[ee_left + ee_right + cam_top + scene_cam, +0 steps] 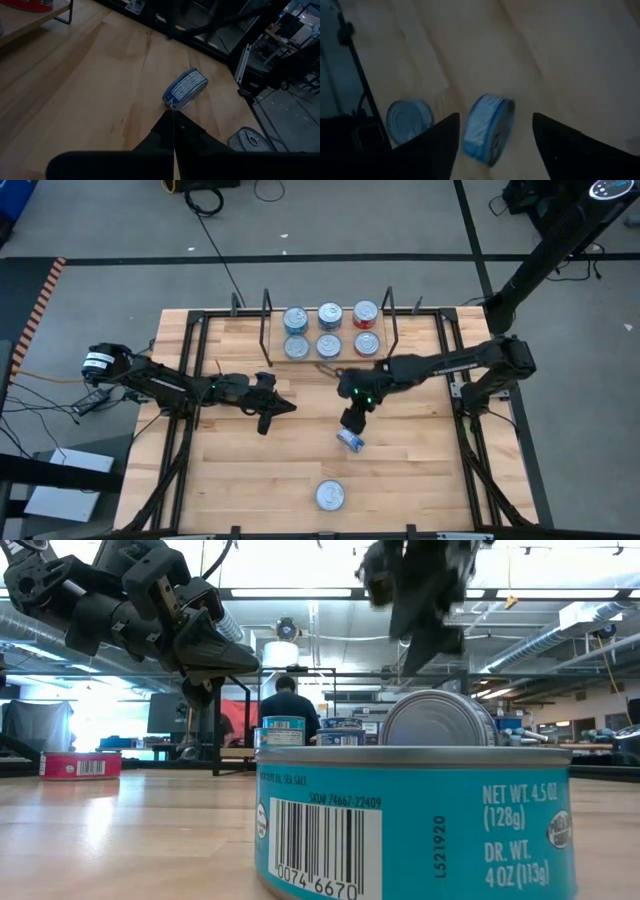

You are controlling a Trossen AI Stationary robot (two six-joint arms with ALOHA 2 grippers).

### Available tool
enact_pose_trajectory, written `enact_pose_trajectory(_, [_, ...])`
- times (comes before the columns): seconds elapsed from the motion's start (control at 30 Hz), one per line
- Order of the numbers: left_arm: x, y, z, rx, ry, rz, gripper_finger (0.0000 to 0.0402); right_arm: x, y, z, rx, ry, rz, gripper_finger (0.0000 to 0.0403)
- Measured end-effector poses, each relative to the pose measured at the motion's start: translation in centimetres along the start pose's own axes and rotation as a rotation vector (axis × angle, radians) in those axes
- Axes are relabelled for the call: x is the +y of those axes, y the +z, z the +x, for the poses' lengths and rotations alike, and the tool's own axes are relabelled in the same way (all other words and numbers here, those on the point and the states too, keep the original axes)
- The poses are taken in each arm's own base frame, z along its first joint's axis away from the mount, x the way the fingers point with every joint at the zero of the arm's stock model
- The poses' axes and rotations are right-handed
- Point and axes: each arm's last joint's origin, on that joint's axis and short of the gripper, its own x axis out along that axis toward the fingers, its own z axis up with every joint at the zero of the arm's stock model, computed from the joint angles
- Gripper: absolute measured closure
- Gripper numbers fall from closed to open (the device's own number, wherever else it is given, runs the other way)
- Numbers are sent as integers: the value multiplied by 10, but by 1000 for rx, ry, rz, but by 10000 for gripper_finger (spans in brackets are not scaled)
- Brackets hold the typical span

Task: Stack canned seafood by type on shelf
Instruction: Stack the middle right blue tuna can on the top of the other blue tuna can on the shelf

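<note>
Wooden table (240,470) under shelf (273,348) (six tins (329,317)), three loose tins (330,496)

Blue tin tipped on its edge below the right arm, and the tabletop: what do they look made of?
Blue tin: seemingly metal, going by its shiny silver lid, with a printed blue label around its side. Tabletop: light wood, with visible grain and plank seams.

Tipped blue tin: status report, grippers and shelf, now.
Right gripper open above tipped blue tin, tin on edge, not held. Left gripper shut, waiting mid-table. Six tins on shelf; one flat tin near front edge.
</note>
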Motion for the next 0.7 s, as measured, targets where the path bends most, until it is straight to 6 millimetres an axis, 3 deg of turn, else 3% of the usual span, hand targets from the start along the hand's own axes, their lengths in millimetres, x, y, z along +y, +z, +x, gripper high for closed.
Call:
enact_pose_trajectory(0.13, [0, 0, 0, 0, 0, 0, 400, 32, -12, -11, -24, -69, -33, 128])
enact_pose_trajectory(0.23, [0, 0, 0, 0, 0, 1, 400, 47, -23, -7, -33, -107, -1, 118])
enact_pose_trajectory(0.47, [0, -1, 0, 7, 3, 2, 400, 56, -43, 33, 40, -217, -20, 116])
enact_pose_trajectory(0.7, [1, -2, 0, 21, 10, 0, 400, 49, -52, 63, 88, -359, -29, 116])
